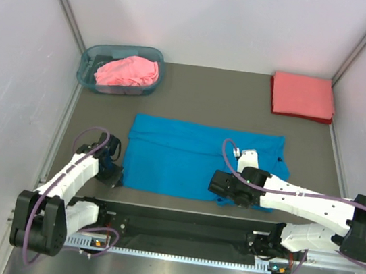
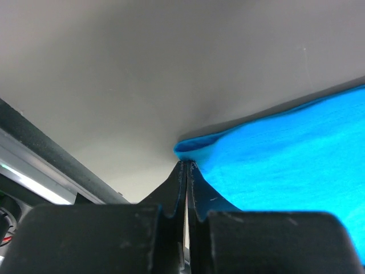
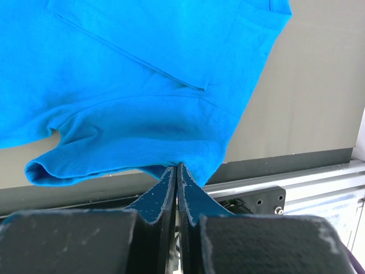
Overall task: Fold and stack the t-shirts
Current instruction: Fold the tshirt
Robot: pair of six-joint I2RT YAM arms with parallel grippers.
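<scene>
The bright blue t-shirt [image 1: 193, 159] lies spread flat in the middle of the table. My left gripper [image 1: 114, 176] is at its near left corner, shut on the corner of the blue cloth [image 2: 197, 145]. At the shirt's near right edge my right gripper [image 1: 230, 193] is shut on the hem, and the blue cloth [image 3: 142, 108] is lifted and bunched at its fingertips. The pink t-shirt [image 1: 129, 71] lies crumpled in the basket [image 1: 88, 77] at the back left. A folded coral-red t-shirt [image 1: 302, 96] rests at the back right.
White walls close in the table on the left, back and right. A black and silver rail [image 1: 183, 236] runs along the near edge by the arm bases.
</scene>
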